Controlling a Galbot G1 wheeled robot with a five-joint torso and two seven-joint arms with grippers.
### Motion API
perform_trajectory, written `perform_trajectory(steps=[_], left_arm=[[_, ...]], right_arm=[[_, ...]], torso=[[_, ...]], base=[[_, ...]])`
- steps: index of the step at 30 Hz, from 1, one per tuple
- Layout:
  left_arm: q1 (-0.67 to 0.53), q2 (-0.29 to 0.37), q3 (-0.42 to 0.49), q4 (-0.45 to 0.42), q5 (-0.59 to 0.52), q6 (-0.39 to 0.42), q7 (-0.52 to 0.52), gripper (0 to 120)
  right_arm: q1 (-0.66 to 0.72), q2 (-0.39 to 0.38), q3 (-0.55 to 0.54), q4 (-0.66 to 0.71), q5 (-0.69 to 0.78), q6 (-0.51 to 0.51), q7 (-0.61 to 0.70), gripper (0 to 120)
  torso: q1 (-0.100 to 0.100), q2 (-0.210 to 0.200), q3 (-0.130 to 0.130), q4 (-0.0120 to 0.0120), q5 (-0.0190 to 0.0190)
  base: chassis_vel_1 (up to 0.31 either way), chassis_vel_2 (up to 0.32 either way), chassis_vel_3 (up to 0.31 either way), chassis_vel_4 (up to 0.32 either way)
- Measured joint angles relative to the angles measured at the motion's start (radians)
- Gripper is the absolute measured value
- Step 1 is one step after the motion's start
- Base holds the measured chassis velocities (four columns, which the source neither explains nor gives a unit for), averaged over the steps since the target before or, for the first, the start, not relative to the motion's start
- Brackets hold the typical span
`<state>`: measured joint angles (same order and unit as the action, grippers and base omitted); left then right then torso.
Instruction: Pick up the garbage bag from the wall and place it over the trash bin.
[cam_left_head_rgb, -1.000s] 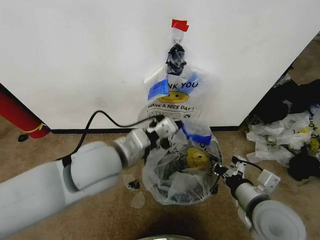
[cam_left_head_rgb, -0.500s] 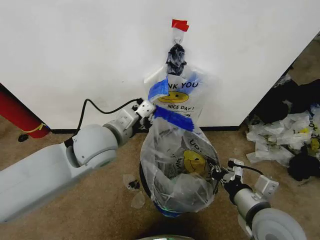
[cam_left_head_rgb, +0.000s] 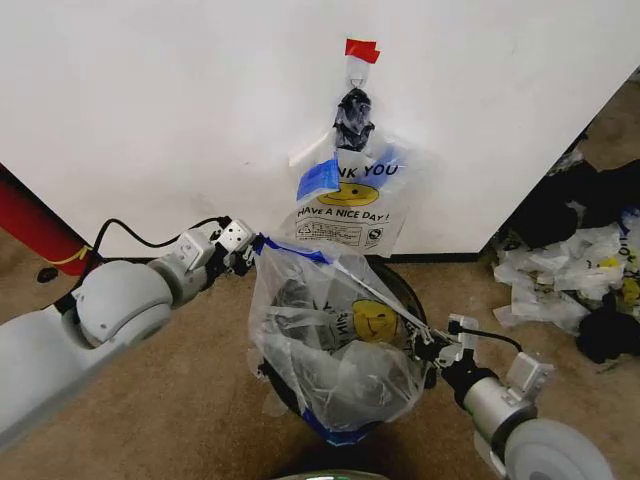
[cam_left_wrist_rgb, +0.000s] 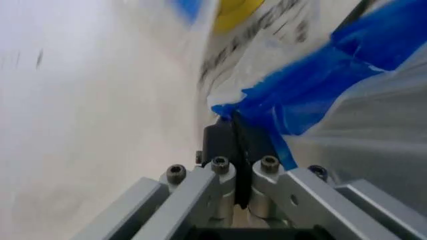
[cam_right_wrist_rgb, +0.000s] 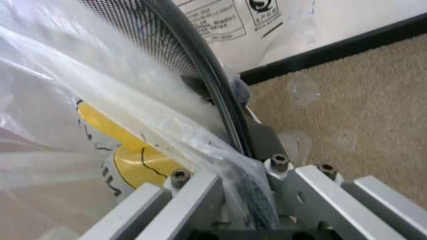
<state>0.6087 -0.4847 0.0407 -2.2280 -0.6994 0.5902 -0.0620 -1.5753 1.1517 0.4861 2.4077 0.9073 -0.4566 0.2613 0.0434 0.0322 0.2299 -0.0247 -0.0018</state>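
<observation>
Left end effector (cam_left_head_rgb: 246, 252) grips garbage bag (cam_left_head_rgb: 335, 340).

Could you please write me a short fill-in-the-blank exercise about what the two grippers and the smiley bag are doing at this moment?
1. The left gripper is shut on a strip of ____ tape at the edge of the thin translucent garbage bag with a yellow smiley.
2. The right gripper pinches the bag at the rim of the round dark ____.
3. A second smiley bag hangs on the white ____ under red tape.

Missing words: blue; trash bin; wall
</observation>
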Motion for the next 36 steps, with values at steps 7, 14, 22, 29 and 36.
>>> perform_trajectory(steps=[7,14,22,29,36], left_arm=[[0.025,0.018,-0.027,0.0,0.008,0.003,0.0,0],[0.068,0.039,-0.056,-0.03,0.055,0.005,-0.011,3],[0.186,0.106,-0.16,-0.157,0.131,-0.018,-0.012,32],[0.21,0.141,-0.172,-0.224,0.157,-0.044,-0.005,56],[0.149,0.158,-0.124,-0.278,0.103,-0.177,0.072,86]], right_arm=[[-0.011,0.005,0.011,0.0,0.087,-0.02,0.031,0],[-0.01,0.009,0.015,0.006,0.112,-0.022,0.057,0],[0.003,0.019,0.021,0.0,0.178,-0.038,0.128,0],[0.008,0.02,0.035,-0.006,0.198,-0.05,0.15,0],[0.015,0.007,0.032,-0.008,0.118,-0.055,0.147,0]], torso=[[0.0,0.0,0.0,0.0,-0.0006],[0.0,0.0,0.0,-0.0002,-0.0003],[0.0,0.0,0.0,0.0003,0.0],[0.0,0.0,0.0,0.0001,-0.0004],[0.0,0.0,0.0,0.0003,-0.0002]], base=[[0.0,0.0,0.0,0.0],[0.0,0.0,0.0,0.0],[0.0,0.0,0.0,0.0],[0.0,0.0,0.0,0.0],[0.0,0.0,0.0,0.0]])
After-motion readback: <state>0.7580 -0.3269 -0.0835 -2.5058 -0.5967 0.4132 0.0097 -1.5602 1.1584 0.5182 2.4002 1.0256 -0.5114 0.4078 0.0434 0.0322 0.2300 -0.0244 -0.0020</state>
